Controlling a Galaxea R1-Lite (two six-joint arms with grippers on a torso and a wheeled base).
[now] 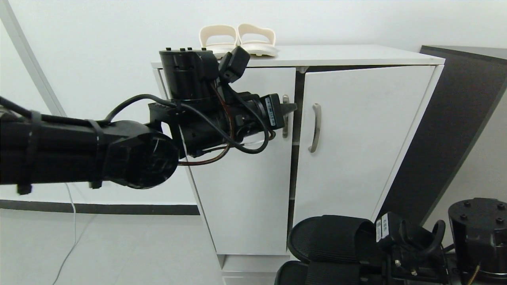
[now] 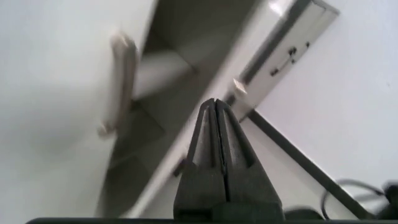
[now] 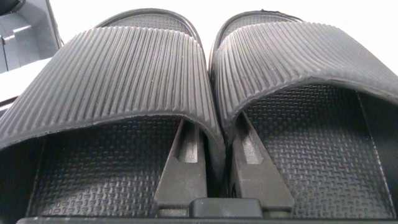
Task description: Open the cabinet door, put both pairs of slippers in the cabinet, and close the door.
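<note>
Working on the first step, by the look of it: left gripper (image 1: 292,107) up at the free edge of the cabinet's right door, fingers pressed flat together with nothing between them (hooking or nudging the edge, perhaps, rather than clamping it). Dark gap showing between the two doors, so ajar at most, not swung wide enough for loading. Right gripper (image 3: 214,124) down low in front of the cabinet (image 1: 356,55), closed on the black slippers (image 1: 332,237), one finger inside each shoe and the two inner walls pinched between. Cream slippers (image 1: 237,37) sitting side by side on the cabinet top toward its back left, well apart from both grippers. Inside of the cabinet too dark to judge. Done so far, then: one pair picked up, door barely started. Left to do: pulling the door fully open, placing the black pair inside, fetching the cream pair down from the top and placing it too, shutting the door.
</note>
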